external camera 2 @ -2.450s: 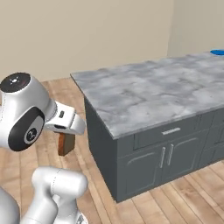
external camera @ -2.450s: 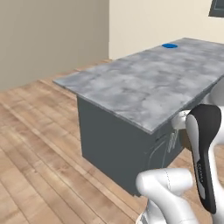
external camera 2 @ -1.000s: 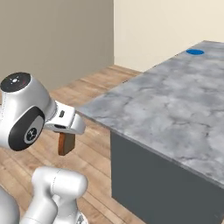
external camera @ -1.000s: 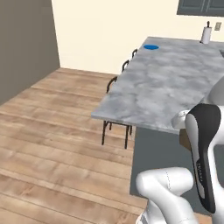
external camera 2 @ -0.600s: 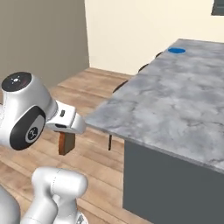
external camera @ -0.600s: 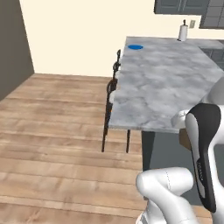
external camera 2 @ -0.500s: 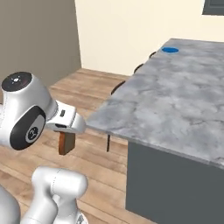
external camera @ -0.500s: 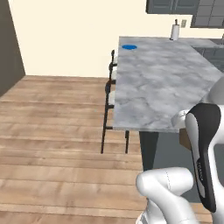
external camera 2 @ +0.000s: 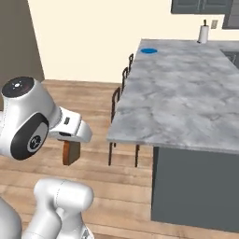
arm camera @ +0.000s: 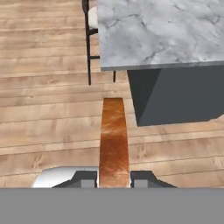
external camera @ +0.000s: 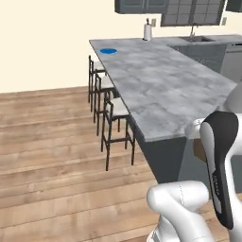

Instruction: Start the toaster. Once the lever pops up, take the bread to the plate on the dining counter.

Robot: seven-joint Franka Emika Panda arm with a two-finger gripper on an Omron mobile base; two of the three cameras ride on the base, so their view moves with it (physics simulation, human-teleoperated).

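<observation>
Bread (arm camera: 113, 140): one slice, pinched in end effector (arm camera: 113, 179); one plate (external camera: 108, 50) on dining counter (external camera: 165, 90).

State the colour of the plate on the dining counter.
Bright blue: the plate shows best in the right base view.

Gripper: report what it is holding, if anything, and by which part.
The gripper is shut on the bread, a brown slice pinched at its near edge between the two fingertips; the rest sticks out ahead of them.
</observation>
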